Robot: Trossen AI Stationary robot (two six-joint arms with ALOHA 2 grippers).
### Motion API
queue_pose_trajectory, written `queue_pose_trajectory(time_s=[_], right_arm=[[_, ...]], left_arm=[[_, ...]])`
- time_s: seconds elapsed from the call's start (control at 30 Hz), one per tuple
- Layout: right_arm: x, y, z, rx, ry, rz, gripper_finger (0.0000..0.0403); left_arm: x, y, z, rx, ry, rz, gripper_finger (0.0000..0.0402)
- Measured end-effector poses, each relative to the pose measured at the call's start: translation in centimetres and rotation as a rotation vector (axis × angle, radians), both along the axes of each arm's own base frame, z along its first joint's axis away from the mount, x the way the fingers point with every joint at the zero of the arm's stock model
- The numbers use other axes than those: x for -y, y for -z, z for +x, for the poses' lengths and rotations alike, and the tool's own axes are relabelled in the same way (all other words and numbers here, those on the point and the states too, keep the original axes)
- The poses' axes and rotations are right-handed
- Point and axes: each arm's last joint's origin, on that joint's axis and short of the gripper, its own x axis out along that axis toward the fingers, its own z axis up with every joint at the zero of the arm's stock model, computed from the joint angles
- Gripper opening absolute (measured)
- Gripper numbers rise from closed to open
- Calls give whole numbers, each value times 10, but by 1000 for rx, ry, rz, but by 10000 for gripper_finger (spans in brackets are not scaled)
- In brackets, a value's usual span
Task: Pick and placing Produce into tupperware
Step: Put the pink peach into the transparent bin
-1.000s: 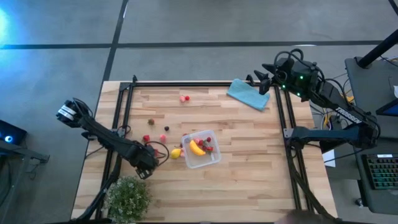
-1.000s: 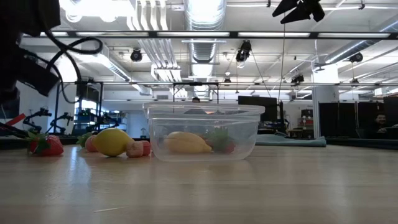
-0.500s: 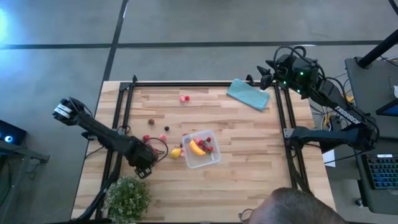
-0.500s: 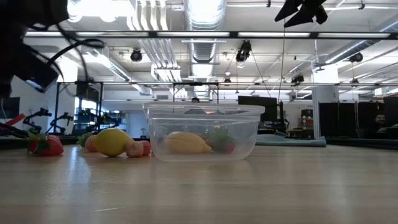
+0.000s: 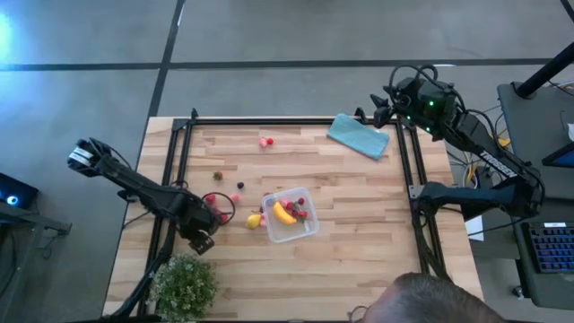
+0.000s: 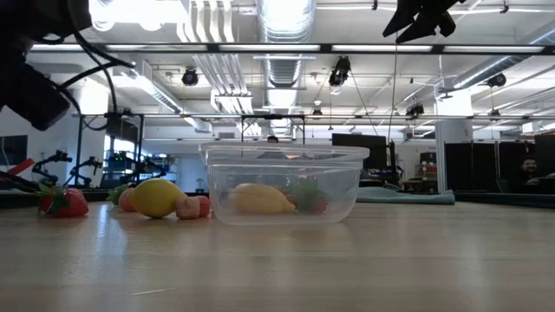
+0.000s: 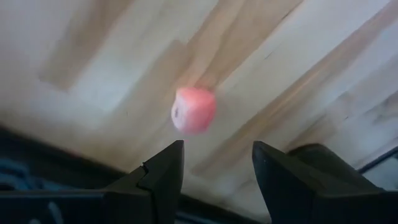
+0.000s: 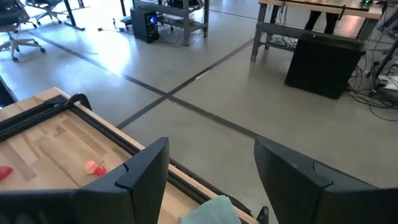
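1. The left gripper (image 5: 201, 242) hangs low over the table's near-left part, just behind the leafy green plant (image 5: 186, 285), its fingers (image 7: 163, 175) spread apart with nothing between them.
2. In the left wrist view, a pink strawberry-like piece (image 7: 193, 109) lies on the wooden table (image 7: 298, 81) just ahead of those parted fingers, untouched.
3. The clear tupperware (image 5: 290, 215) sits near the table's middle, holding a yellow banana (image 5: 283, 213) and a few red pieces (image 5: 300, 212).
4. A yellow lemon (image 5: 254, 221) rests just outside the box on its left side; in the low view the lemon (image 6: 156, 197) stands beside small pink and red fruits (image 6: 192, 206).
5. More loose produce dots the boards to the left: red pieces (image 5: 213, 200), a dark one (image 5: 218, 176), and a pink pair (image 5: 265, 142) near the far edge.
6. The right gripper (image 5: 384, 107) waits raised above the far-right corner, beside the folded teal cloth (image 5: 358, 136), its fingers (image 8: 144, 169) wide apart and empty.
7. A person's head (image 5: 430, 301) shows at the near edge of the high view.
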Motion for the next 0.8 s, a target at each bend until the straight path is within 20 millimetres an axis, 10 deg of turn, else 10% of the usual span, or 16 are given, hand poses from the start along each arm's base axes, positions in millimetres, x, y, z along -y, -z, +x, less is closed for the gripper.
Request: queue_pose_trajectory(time_s=[0.8], right_arm=[[0,0,0,-13,-5,-10,228]], left_arm=[[-5,24,13,-156,-337,-7,176]])
